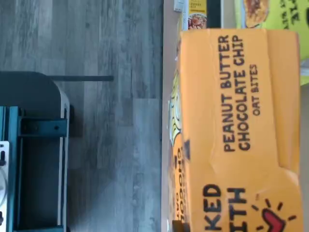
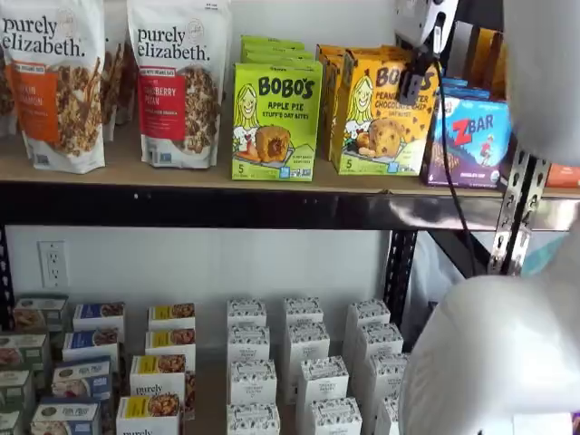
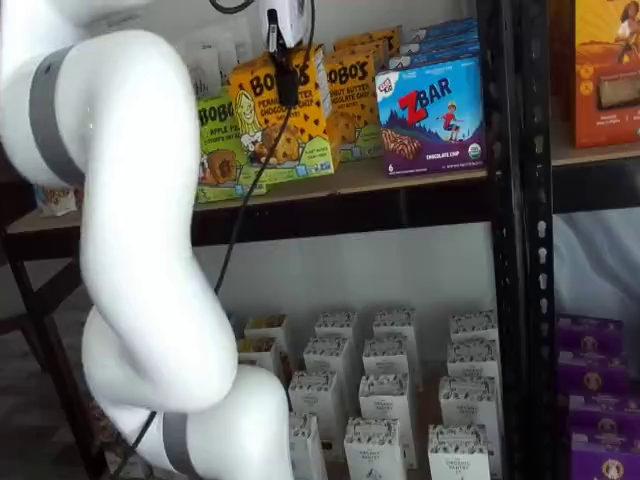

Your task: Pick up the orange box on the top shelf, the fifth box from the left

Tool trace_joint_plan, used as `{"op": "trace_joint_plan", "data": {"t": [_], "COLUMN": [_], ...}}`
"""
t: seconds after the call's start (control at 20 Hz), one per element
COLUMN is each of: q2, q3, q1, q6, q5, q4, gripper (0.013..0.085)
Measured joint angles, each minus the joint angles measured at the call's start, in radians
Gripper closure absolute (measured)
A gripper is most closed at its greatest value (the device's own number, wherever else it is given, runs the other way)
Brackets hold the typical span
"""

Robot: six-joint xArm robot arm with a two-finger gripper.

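The orange box (image 1: 241, 135) fills much of the right side of the wrist view, showing "Peanut Butter Chocolate Chip". In both shelf views it stands slightly tilted at the front of the top shelf (image 2: 181, 177), ahead of a like box behind it. My gripper (image 2: 412, 91) comes down from above, one black finger lying against the box's (image 2: 376, 127) front face; the other finger is hidden behind the carton. From the other side the gripper (image 3: 287, 95) is shut on the orange box (image 3: 265, 135), above the top shelf (image 3: 420, 175).
A lime-green Apple Pie box (image 2: 275, 118) stands just left of the orange box and a blue Zbar box (image 2: 467, 140) just right. Granola bags (image 2: 177, 82) stand further left. Small white boxes (image 2: 304, 362) fill the lower level. A black upright (image 3: 510, 200) stands right of the Zbar box (image 3: 432, 115).
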Motion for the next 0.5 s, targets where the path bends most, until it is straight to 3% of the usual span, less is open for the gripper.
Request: {"op": "trace_joint_plan", "data": {"t": [0.5], "q2": [-0.178], "q3": [0.177], "q1": [0.036], "q6": [0.032], "q5": [-0.001], "q4": [-0.016], "gripper": [0.0650]}}
